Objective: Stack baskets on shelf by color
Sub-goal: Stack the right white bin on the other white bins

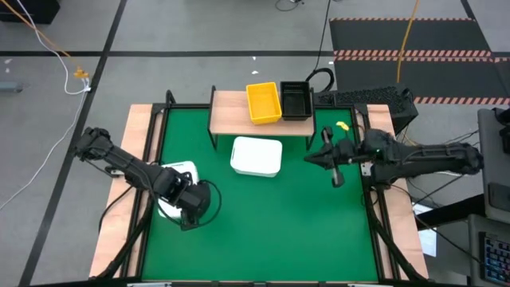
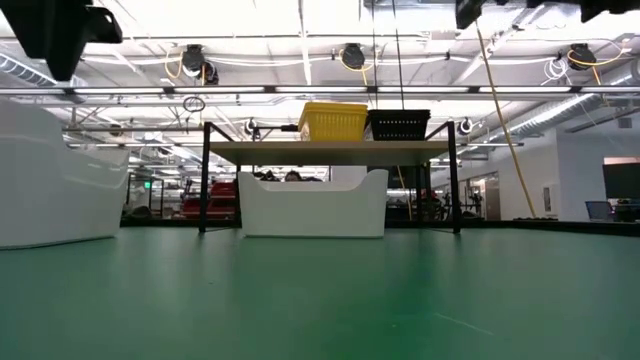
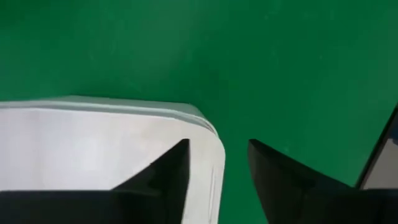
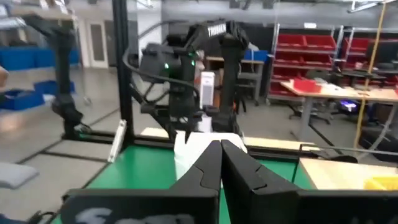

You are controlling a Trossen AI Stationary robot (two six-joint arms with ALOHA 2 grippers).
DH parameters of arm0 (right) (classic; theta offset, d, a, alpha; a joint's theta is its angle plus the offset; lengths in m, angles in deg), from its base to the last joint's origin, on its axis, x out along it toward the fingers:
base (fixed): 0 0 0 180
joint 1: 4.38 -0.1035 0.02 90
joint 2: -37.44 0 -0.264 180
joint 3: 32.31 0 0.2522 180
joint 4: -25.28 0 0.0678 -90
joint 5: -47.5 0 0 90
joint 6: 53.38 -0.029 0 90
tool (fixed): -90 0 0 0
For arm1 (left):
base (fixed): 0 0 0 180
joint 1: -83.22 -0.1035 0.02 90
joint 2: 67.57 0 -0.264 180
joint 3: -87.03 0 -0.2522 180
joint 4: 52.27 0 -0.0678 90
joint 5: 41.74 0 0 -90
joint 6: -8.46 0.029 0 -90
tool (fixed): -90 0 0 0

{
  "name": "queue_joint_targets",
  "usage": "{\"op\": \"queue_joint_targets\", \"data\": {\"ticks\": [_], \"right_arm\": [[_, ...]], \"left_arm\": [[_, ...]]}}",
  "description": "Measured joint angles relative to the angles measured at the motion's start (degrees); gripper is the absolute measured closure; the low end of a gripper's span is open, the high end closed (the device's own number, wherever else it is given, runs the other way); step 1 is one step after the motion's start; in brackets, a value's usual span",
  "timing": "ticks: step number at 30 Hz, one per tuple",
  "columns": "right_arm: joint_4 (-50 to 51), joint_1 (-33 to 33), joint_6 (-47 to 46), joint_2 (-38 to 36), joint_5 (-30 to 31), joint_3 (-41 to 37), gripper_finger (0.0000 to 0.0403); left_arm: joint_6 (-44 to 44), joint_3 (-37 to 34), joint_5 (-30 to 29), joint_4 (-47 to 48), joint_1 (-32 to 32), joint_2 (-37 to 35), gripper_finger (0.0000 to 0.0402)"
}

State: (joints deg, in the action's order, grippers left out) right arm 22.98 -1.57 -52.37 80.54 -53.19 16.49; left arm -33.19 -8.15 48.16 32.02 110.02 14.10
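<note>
White basket (image 3: 93,155) rim between parted left gripper (image 3: 219,180) jaws; right gripper (image 4: 221,163) jaws together, aloft beside shelf (image 1: 231,112).

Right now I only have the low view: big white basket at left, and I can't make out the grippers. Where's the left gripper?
Observer: The left gripper is open over a corner of that white basket, one finger inside the rim and one outside.
Operator: Right one?
Observer: The right gripper is shut and empty, above the right side of the green mat, off the right end of the shelf.
Operator: Is the other white basket under the shelf?
Observer: No. From above, the second white basket sits on the mat in front of the shelf.
</note>
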Motion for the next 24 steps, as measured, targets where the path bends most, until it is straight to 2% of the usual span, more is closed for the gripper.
{"op": "queue_joint_targets", "data": {"ticks": [4, 9, 12, 16, 19, 22, 24], "right_arm": [[0.0, -4.6, 2.0, 7.5, 7.5, 2.7, 0.0403], [0.0, -6.4, 4.4, 18.3, 14.4, 6.1, 0.0389], [1.7, -6.3, 4.3, 23.9, 17.7, 8.1, 0.0363], [8.6, -6.3, 3.7, 29.4, 18.6, 10.6, 0.0322], [10.0, -6.3, 3.4, 34.1, 21.5, 11.6, 0.0296], [14.0, -6.1, 4.5, 38.2, 25.6, 13.7, 0.0279], [17.3, -6.1, 5.2, 41.0, 26.1, 15.5, 0.0274]], "left_arm": [[4.5, 0.0, -0.9, -0.1, -1.4, 0.0, 0.0193], [4.2, 0.0, -9.7, 1.2, -4.1, -0.6, 0.0163], [2.2, 0.0, -12.4, 4.0, -5.1, -1.7, 0.0154], [1.5, 0.0, -14.8, 6.0, -5.1, -3.6, 0.0149], [2.2, 0.0, -18.5, 5.7, -5.1, -4.8, 0.0149], [2.1, 0.0, -22.9, 5.7, -5.6, -5.0, 0.0148], [1.4, 0.0, -23.5, 5.7, -5.9, -4.9, 0.0148]]}}
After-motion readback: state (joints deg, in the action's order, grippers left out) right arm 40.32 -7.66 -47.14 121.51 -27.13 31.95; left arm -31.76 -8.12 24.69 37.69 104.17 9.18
